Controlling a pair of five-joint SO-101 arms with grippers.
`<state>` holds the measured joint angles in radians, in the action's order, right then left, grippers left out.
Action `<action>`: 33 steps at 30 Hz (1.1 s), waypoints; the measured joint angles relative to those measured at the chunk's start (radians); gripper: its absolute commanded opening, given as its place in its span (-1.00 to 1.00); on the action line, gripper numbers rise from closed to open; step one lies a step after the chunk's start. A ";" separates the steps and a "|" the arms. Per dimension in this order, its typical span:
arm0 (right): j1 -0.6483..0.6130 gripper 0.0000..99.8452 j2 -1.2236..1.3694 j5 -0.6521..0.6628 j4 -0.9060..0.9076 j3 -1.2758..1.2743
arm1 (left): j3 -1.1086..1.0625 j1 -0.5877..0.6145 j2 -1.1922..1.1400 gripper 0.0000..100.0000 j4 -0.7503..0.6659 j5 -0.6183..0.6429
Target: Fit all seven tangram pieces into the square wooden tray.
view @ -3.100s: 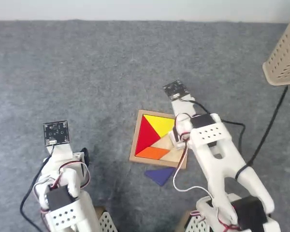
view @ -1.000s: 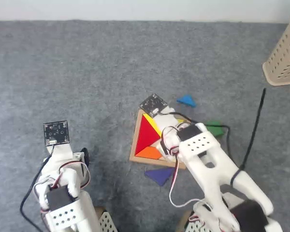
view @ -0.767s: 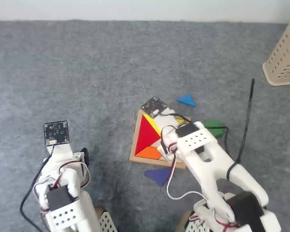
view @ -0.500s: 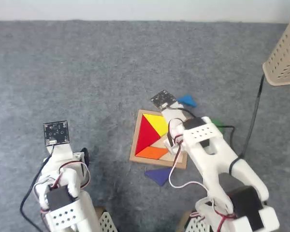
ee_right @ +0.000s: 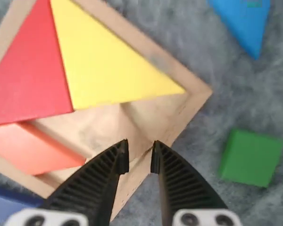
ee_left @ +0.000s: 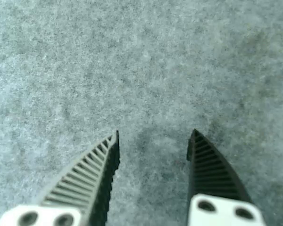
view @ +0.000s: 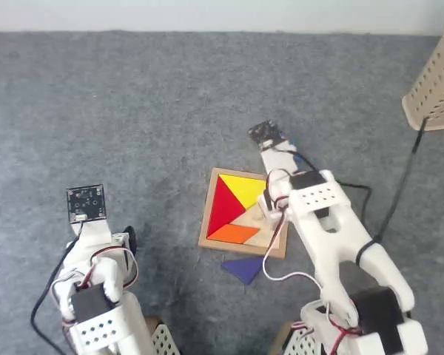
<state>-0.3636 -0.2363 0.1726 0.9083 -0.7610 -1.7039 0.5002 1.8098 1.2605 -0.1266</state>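
- The right gripper (ee_right: 139, 153) hangs over the tray (view: 207, 216). Its fingers are a narrow slit apart with nothing between them, and the tips are above the bare wood close to the tray's right rim.
- In the tray, a red triangle (view: 223, 203) fills the left side. A yellow triangle (view: 246, 188) lies along the far side, touching the red one. An orange piece (view: 233, 234) sits at the near edge.
- An unpainted wooden piece lies between the yellow and orange ones; the rest of the tray's floor is plain wood.
- A purple piece (view: 244, 268) lies on the carpet (view: 133, 111), just off the tray's near edge.
- A green square (ee_right: 249, 157) rests on the carpet just beside the tray's rim.
- A blue triangle (ee_right: 243, 21) lies a little beyond the corner where the yellow tip ends.
- The left gripper (ee_left: 153, 141) is at the near left, well apart from the tray. Its fingers are spread wide over bare carpet and hold nothing.
- A slatted basket (view: 436, 81) stands at the far right.
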 measured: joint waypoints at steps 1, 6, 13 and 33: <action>-0.002 -0.82 0.011 -0.002 0.000 0.017 | 0.000 0.000 0.000 -0.55 0.000 0.000; -0.014 -0.82 0.170 -0.005 -0.002 0.114 | 0.000 0.000 0.000 -0.55 0.000 0.000; -0.075 -0.82 0.285 -0.006 -0.002 0.183 | 0.000 0.000 0.000 -0.55 0.000 0.000; -0.163 -0.82 0.040 -0.002 -0.002 0.034 | 0.000 0.000 0.000 -0.55 0.000 0.000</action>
<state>-0.5263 -0.1964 0.1711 0.9068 -0.7273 -1.7039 0.5002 1.8098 1.2605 -0.1266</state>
